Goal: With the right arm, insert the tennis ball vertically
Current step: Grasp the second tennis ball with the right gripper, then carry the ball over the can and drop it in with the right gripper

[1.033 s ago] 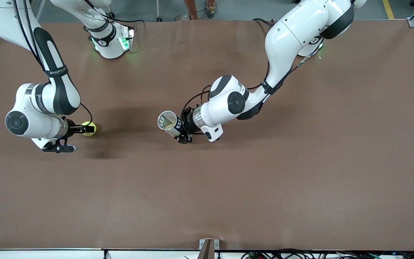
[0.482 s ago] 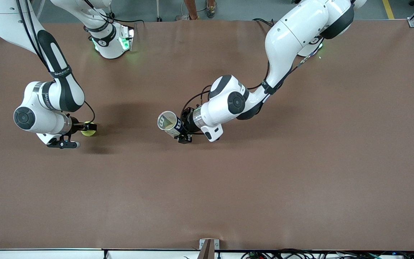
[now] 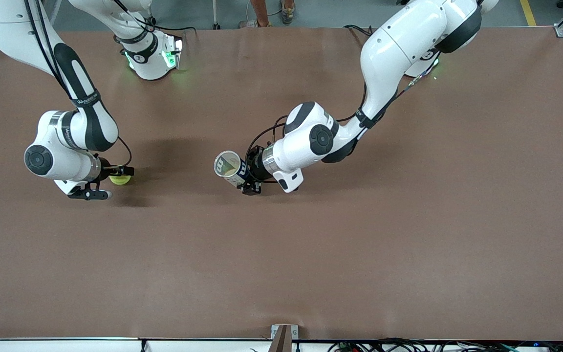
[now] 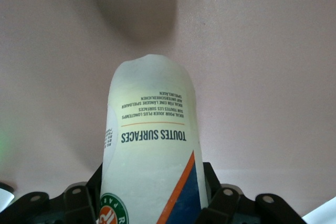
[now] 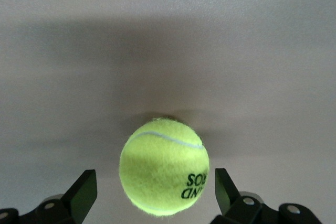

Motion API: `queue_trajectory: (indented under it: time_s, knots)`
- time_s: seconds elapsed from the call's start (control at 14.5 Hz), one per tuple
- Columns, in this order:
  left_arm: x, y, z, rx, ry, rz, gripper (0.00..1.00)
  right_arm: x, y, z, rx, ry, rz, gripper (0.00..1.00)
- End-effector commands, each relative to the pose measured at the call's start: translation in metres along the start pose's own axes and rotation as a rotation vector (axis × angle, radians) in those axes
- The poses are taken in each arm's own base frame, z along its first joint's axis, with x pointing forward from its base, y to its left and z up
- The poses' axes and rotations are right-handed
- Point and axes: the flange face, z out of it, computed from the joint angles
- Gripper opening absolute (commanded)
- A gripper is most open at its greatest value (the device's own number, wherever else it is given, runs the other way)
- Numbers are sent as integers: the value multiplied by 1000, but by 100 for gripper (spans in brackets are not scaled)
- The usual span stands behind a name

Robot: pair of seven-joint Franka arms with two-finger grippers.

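Now, tennis ball [image 5: 164,167] between open jaws.

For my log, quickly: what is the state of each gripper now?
Left gripper: shut on the ball can.
Right gripper: open around the tennis ball, not gripping yet.

Brown table carrying one tennis ball

The table [image 3: 408,234] has a plain brown top, bare over most of its spread. A yellow-green tennis ball [image 3: 120,179] rests directly on it toward the right arm's end; taken from the ball, the two robot bases stand farther from the front camera, along the table's edge. In the right wrist view the ball [image 5: 164,167] sits on the matte surface with a soft shadow around it and dark lettering on its felt.
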Motion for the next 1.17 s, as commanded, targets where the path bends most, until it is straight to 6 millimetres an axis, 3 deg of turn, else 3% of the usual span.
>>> queue_trajectory:
  time_s: [0.0,0.14,0.21,0.41,0.55,0.76,0.96,1.1]
  knots:
    - [-5,2,0,-5,-26,-11,72,-2,3,8,-6,4,-13,77]
    - [-6,1,-1,-5,-29,-12,72,-1,2,8,-7,4,-16,53]
    - [-5,2,-1,-5,-28,-13,72,-1,2,7,-7,5,-14,46]
    - [-5,2,-1,-6,-27,-17,72,-2,-5,-7,-9,-2,-27,40]
    - [-6,1,-1,-5,-28,-17,72,-3,-19,-44,-12,-30,-38,39]
    - [-6,1,-1,-5,-28,-14,72,-11,-70,-129,-32,-62,-49,39]
    - [-5,2,-1,-6,-27,-14,72,-22,-151,-207,-41,-71,-1,39]
    - [-7,1,-2,-4,-28,-11,72,-34,-200,-238,37,-69,62,38]
